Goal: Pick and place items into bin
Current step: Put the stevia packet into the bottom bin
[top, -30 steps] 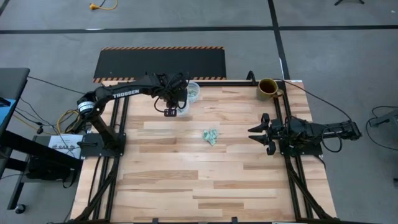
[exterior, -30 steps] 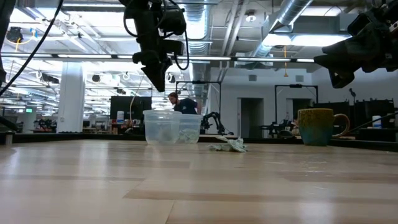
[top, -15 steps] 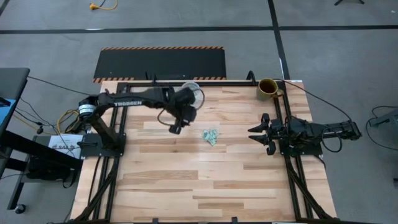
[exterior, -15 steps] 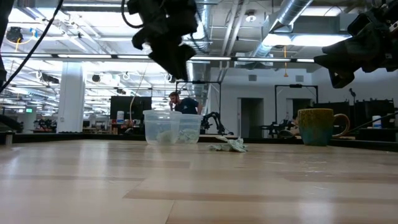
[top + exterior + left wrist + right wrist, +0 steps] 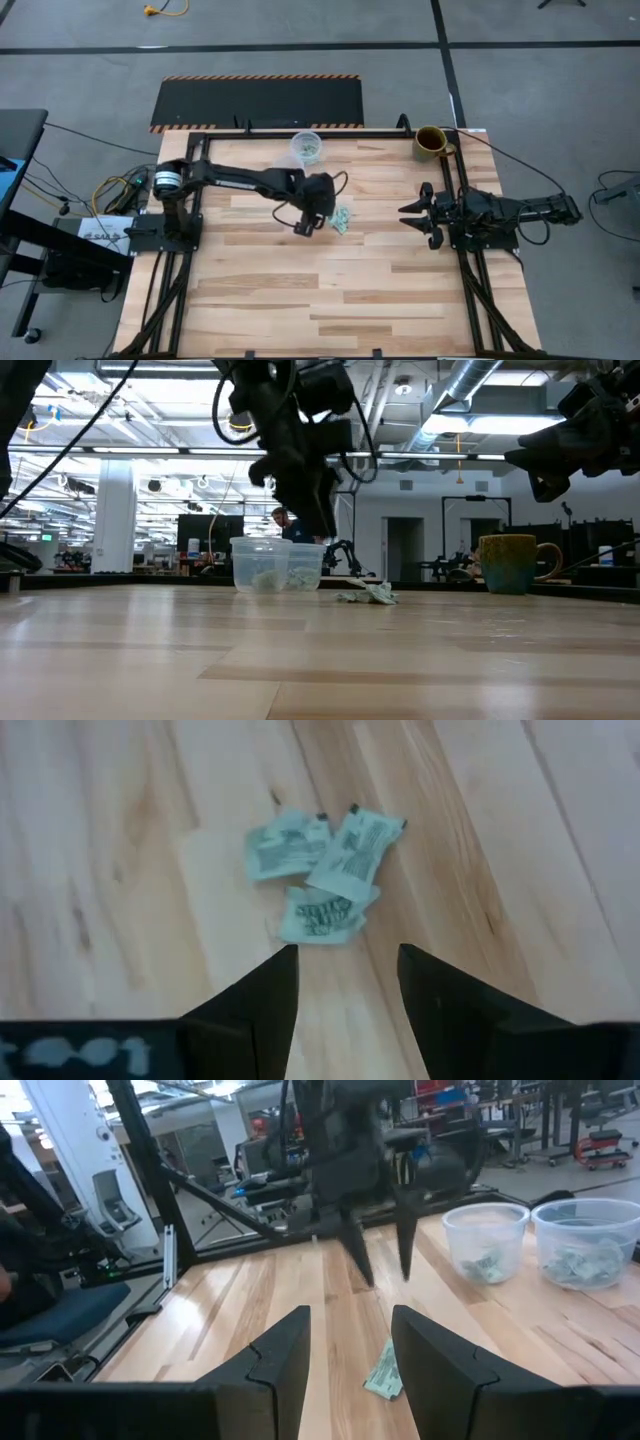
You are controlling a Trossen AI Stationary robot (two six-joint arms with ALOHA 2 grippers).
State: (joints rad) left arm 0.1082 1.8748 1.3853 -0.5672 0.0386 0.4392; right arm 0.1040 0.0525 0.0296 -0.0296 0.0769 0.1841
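Observation:
Three small pale green-and-white packets (image 5: pixel 325 870) lie flat in a loose cluster on the wooden table, at its middle (image 5: pixel 340 219). My left gripper (image 5: pixel 345 980) is open and hangs in the air just to the left of them (image 5: pixel 303 229), fingers pointing down, touching nothing. In the low view it hangs well above the tabletop (image 5: pixel 320 525). A clear plastic cup (image 5: pixel 307 148) with similar pieces inside stands at the far edge. My right gripper (image 5: pixel 350 1345) is open and waits at the table's right edge (image 5: pixel 410 214).
A green-and-tan mug (image 5: pixel 431 141) stands at the far right corner. The right wrist view shows two clear cups (image 5: pixel 487 1240) (image 5: pixel 585 1240) side by side, both with pieces in them. Bare wood stretches across the near half of the table (image 5: pixel 330 310). A person shows far behind (image 5: pixel 285 523).
My left gripper has swung from above the clear cup at the far edge toward the table's near side and right, coming down to a spot beside the packets. The cup, earlier covered by the arm in the high view, now shows fully. The packets have not moved.

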